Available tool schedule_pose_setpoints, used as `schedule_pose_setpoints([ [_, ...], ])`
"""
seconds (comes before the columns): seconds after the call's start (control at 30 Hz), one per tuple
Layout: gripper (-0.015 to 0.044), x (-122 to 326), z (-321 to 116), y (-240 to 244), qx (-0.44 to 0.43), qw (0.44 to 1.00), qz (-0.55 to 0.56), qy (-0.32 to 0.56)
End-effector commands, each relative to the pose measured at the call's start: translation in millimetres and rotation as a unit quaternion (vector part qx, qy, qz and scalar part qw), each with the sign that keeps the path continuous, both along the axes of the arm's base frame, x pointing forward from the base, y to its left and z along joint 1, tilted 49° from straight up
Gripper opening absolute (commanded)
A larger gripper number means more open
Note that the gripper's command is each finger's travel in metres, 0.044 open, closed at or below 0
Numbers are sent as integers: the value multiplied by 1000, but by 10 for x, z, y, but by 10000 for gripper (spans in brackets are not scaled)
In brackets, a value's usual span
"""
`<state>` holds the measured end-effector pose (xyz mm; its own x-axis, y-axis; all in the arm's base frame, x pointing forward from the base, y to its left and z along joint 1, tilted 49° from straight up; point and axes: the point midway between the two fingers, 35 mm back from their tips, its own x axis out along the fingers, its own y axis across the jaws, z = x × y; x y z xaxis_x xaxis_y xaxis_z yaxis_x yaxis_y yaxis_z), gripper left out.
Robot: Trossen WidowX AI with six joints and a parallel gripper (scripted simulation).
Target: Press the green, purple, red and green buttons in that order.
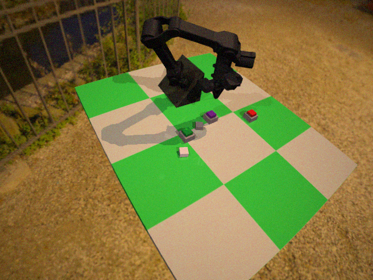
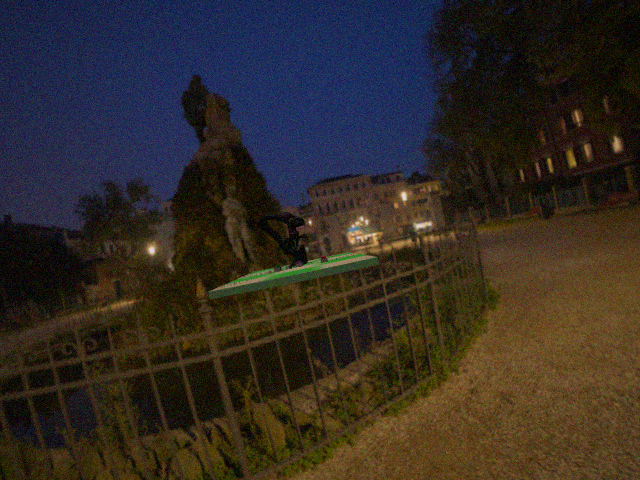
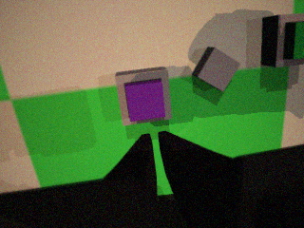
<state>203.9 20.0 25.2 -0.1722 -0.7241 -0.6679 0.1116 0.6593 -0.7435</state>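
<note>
One black parallel-jaw gripper (image 1: 217,94) hangs in the air with its fingers drawn nearly together, only a thin slit between them, and nothing held. In the wrist view the fingertips point just below the purple square push-button on its grey base (image 3: 144,99), apart from it.

Three buttons, counted in the top view: purple (image 1: 210,115), a green square push-button on a grey base (image 1: 186,133) and a red square push-button on a grey base (image 1: 250,114). Purple sits between the other two; red stands well apart to one side on a green tile.

Two blocks: a small grey cube (image 1: 199,125), tilted, between the green and purple buttons and near both, and a small pale pink cube (image 1: 183,151) near the green button on the side away from the arm's base.

One green-and-beige checkered board (image 1: 259,192) carries everything. The arm's shadow falls across the green button and grey cube. One iron railing (image 1: 60,45) runs behind the board; sandy ground lies all around. In the exterior view the board (image 2: 289,273) is small and dim, buttons not distinguishable.
</note>
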Motion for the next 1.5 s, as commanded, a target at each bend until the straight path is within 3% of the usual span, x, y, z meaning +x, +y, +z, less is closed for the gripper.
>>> schedule_pose_setpoints([
  [0.0, 20, 9, 50, 47, 1, 1000, -6, 0],
  [0.23, 20, 535, -346, 485, 3, 1000, -6, -2],
  [0.57, 20, 1030, -1243, 1040, 6, 1000, -6, -6],
  [0.77, 20, 1034, -1280, 1030, 6, 1000, -6, -6],
  [0.93, 20, 937, -1662, 619, 5, 1000, -6, -6],
  [1.47, 20, 909, -1782, 490, 5, 1000, -6, -6],
])
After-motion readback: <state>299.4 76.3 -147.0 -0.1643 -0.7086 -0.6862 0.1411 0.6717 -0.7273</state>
